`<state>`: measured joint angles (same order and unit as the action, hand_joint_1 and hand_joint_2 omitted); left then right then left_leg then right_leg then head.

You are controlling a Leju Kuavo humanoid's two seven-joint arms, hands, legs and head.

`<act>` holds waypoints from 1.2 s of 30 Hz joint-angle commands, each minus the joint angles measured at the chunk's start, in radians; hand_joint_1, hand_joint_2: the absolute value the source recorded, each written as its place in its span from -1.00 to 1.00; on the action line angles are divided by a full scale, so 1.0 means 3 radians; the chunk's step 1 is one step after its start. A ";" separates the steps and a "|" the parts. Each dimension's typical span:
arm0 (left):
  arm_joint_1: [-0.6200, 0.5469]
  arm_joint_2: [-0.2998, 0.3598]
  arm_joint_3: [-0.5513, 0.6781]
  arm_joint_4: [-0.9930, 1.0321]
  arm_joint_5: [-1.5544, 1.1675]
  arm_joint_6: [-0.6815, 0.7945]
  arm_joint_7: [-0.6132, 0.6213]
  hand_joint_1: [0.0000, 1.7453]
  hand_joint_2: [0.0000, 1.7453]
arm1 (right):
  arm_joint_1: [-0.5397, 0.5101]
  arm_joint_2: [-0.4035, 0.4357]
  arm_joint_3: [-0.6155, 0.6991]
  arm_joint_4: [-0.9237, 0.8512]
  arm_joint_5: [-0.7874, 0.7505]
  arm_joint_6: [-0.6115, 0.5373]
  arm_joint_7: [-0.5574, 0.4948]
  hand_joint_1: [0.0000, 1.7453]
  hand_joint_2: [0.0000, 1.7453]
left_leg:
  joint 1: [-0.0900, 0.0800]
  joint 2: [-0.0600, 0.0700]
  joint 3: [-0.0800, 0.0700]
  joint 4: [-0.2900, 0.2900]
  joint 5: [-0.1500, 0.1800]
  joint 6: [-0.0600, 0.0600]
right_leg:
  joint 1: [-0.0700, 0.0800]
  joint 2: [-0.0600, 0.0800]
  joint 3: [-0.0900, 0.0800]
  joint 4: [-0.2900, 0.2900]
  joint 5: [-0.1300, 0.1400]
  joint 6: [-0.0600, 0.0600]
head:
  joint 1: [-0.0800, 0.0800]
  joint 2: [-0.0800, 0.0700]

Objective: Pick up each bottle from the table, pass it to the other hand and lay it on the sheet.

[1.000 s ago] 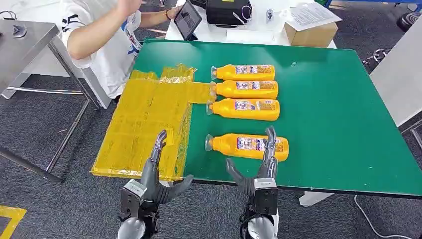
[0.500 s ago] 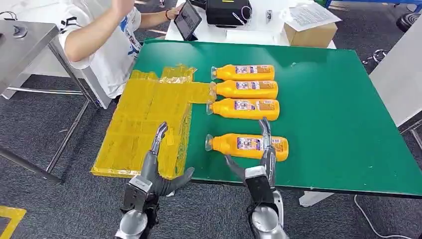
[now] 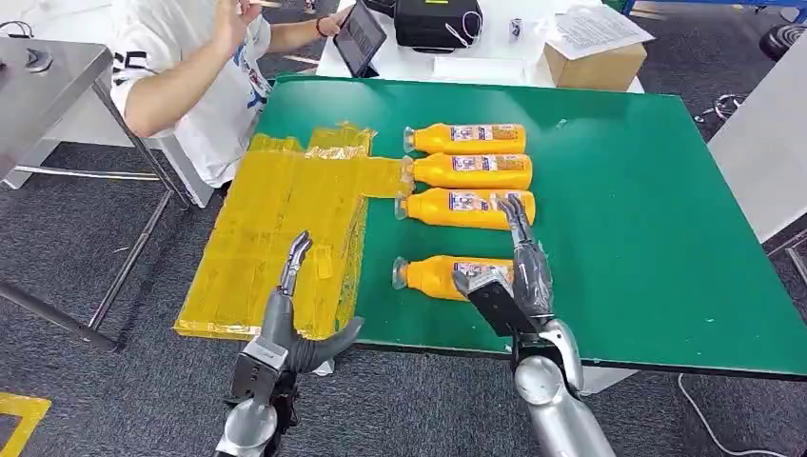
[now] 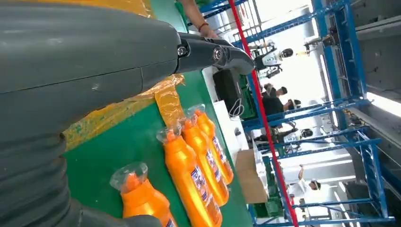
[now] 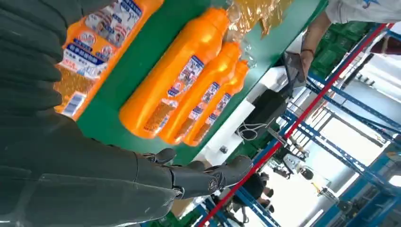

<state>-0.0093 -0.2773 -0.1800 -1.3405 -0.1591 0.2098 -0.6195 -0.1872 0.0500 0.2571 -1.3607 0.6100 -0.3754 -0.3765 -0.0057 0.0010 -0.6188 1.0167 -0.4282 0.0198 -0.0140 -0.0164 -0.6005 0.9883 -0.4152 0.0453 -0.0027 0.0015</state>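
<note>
1. Four bottles lying on table; nearest bottle under right hand, near front edge.
2. Right hand spread above bottle, no grip yet; contact unclear.
3. Left hand spread, empty, over sheet.
4. Lower palm onto label, wrap mid-body squarely, avoid rolling toward edge.

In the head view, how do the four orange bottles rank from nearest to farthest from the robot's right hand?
From the right hand:
1. Nearest bottle, directly under the hand, alone in front.
2. Third-row bottle, just beyond the fingertips.
3. Second-row bottle, cap by the yellow sheet.
4. Farthest bottle, at the back.
</note>
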 commanded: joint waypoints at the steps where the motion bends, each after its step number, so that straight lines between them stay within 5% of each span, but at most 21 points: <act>1: -0.0077 0.0031 0.0111 0.0151 -0.0021 -0.0020 -0.0001 -1.00 1.00 | -0.0237 -0.0182 0.0094 0.0245 0.0106 0.0189 0.0183 -1.00 1.00 | 0.0003 0.0005 0.0018 -0.0003 -0.0006 -0.0005 | 0.0003 0.0009 0.0017 -0.0005 -0.0003 -0.0006 | 0.0000 0.0000; 5: -0.0114 0.0032 0.0176 0.0244 -0.0058 -0.0061 -0.0014 -1.00 1.00 | -0.0364 -0.0481 0.0384 0.0469 0.0048 0.0875 0.0433 -1.00 1.00 | 0.0003 0.0005 0.0016 -0.0004 -0.0004 -0.0004 | 0.0002 0.0009 0.0016 -0.0007 -0.0001 -0.0004 | -0.0001 0.0000; 15: -0.0183 0.0042 0.0219 0.0356 -0.0169 -0.0054 -0.0055 -1.00 1.00 | -0.0561 -0.0984 0.0821 0.0556 -0.0044 0.1402 0.0674 -1.00 1.00 | -0.0001 -0.0003 0.0009 -0.0003 -0.0001 -0.0003 | -0.0001 0.0002 0.0010 -0.0002 0.0000 -0.0003 | 0.0000 0.0000; 36: -0.0251 0.0050 0.0232 0.0474 -0.0187 -0.0120 -0.0005 -1.00 1.00 | -0.0802 -0.1181 0.1019 0.0662 0.0280 0.1308 0.0989 -1.00 1.00 | 0.0002 0.0001 0.0019 -0.0003 -0.0005 -0.0006 | 0.0002 0.0007 0.0019 -0.0005 -0.0002 -0.0006 | -0.0001 0.0000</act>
<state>-0.0462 -0.2773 -0.1232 -1.2699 -0.2171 0.1774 -0.6294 -0.3514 -0.2903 0.5032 -1.2470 0.6714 0.0321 -0.1015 -0.0060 -0.0002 -0.6189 1.0171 -0.4282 0.0199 -0.0142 -0.0171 -0.6002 0.9883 -0.4150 0.0455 -0.0030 0.0015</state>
